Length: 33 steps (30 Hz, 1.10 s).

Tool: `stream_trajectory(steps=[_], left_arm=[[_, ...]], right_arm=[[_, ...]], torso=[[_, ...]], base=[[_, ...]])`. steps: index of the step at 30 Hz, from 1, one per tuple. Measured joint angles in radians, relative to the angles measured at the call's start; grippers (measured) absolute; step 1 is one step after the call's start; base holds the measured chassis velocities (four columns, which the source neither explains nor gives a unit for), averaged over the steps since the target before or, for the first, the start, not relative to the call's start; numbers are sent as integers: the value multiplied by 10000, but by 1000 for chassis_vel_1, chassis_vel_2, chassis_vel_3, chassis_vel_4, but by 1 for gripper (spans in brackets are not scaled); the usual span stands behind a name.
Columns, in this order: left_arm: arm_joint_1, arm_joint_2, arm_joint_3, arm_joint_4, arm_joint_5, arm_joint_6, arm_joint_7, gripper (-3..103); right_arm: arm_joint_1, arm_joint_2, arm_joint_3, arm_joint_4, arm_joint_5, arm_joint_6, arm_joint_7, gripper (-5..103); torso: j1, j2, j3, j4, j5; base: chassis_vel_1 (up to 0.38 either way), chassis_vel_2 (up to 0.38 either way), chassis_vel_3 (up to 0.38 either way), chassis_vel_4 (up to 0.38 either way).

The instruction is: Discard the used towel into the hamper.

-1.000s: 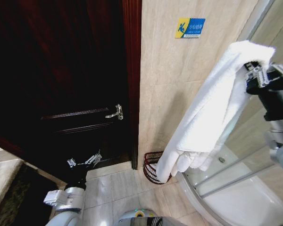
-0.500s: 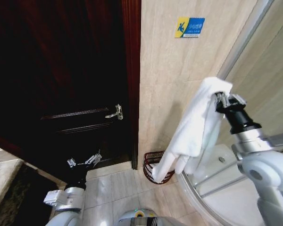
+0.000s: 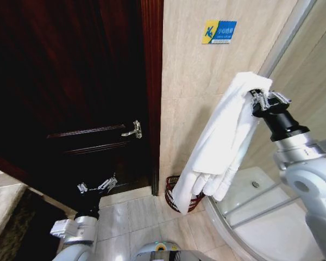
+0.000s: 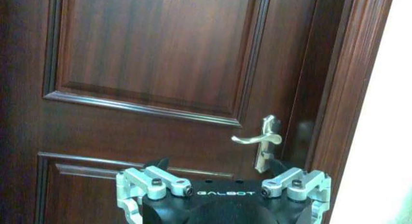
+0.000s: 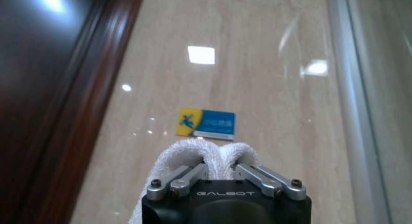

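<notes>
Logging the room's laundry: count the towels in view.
1: a white towel hanging from the right pincer above the hamper. Any inside the hamper may be hidden.

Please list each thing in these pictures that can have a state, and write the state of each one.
Towel: held up, hanging down over the hamper.
Hamper: upright on the floor, partly hidden by the towel.
Right end effector: shut on the towel, raised by the wall.
Left end effector: open, low, facing the door.
Door: closed.
Door handle: level.

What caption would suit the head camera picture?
Right gripper holds a white terry towel high above the dark reddish-brown wire hamper; left gripper waits low by the door.
</notes>
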Motion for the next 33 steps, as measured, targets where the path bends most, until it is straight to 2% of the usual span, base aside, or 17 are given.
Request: stream_trajectory(steps=[5, 12, 20, 33], left_arm=[[0, 0, 0, 0, 0, 0, 0, 100], [0, 0, 0, 0, 0, 0, 0, 100], [0, 0, 0, 0, 0, 0, 0, 100], [0, 0, 0, 0, 0, 0, 0, 100]], right_arm=[[395, -63, -182, -733, -156, 151, -133, 5], [1283, -577, -680, -1662, -123, 342, -250, 5], [1772, -642, -1270, -2040, -178, 448, -290, 5], [3140, -1252, -1665, -2656, 290, 416, -159, 5]], torso=[[0, 0, 0, 1, 2], [0, 1, 0, -1, -3], [0, 1, 0, 0, -1], [0, 1, -1, 0, -1]], base=[[0, 0, 0, 0], [0, 0, 0, 0], [0, 0, 0, 0], [0, 0, 0, 0]])
